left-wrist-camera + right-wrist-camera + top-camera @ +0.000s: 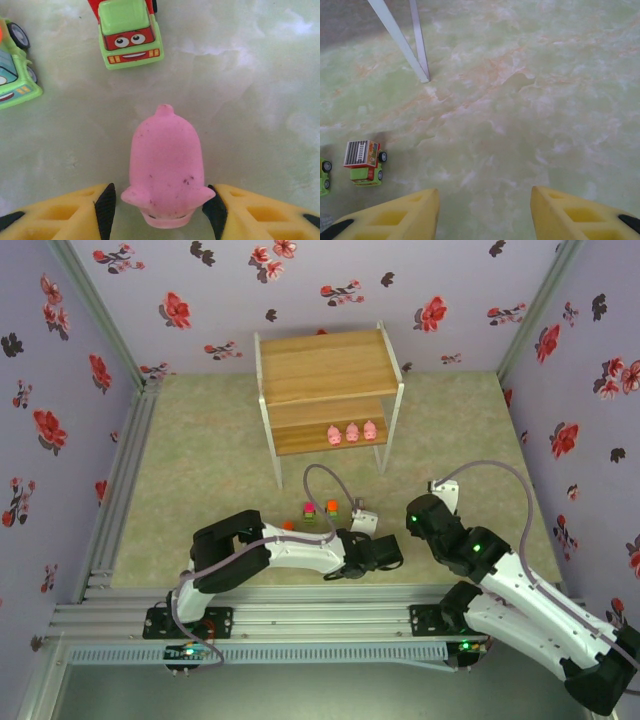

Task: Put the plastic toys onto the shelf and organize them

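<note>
Pink pig (167, 165), pickup step: L gripper (160, 200) straddles it, we can't tell if clamped. Next: lift, carry to shelf (325, 365).

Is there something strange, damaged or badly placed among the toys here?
Only a small thing: the pink pig inside the left pincer has a few dark specks on it. The trucks near it stand upright, and three pigs sit in a neat row on the lower board of the shelf.
</note>
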`<state>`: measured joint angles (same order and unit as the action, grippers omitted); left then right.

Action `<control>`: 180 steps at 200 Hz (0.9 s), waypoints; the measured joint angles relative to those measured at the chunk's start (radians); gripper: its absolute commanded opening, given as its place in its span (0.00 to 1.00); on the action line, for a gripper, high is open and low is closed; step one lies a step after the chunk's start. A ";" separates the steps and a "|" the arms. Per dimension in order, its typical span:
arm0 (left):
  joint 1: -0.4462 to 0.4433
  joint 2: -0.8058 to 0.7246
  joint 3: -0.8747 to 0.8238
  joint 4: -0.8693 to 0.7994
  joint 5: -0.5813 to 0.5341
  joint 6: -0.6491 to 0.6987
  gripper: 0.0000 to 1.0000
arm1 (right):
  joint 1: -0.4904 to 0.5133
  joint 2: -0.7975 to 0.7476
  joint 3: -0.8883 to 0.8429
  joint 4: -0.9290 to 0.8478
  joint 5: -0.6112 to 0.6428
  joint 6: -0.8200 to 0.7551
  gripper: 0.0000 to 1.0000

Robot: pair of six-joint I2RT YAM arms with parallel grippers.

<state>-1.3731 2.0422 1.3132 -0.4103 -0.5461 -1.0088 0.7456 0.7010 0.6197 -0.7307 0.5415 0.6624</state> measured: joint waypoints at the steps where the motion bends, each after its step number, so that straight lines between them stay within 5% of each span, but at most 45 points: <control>1: 0.000 0.000 0.000 0.001 0.000 0.001 0.54 | 0.000 0.001 0.000 0.000 0.000 0.000 0.52; 180: 0.026 0.000 -0.002 0.036 0.009 0.002 0.37 | -0.008 0.019 -0.013 0.023 -0.015 0.000 0.52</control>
<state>-1.3472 2.0426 1.3113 -0.3740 -0.5373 -1.0073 0.7372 0.7204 0.6071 -0.7074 0.5266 0.6621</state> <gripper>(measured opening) 0.389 0.518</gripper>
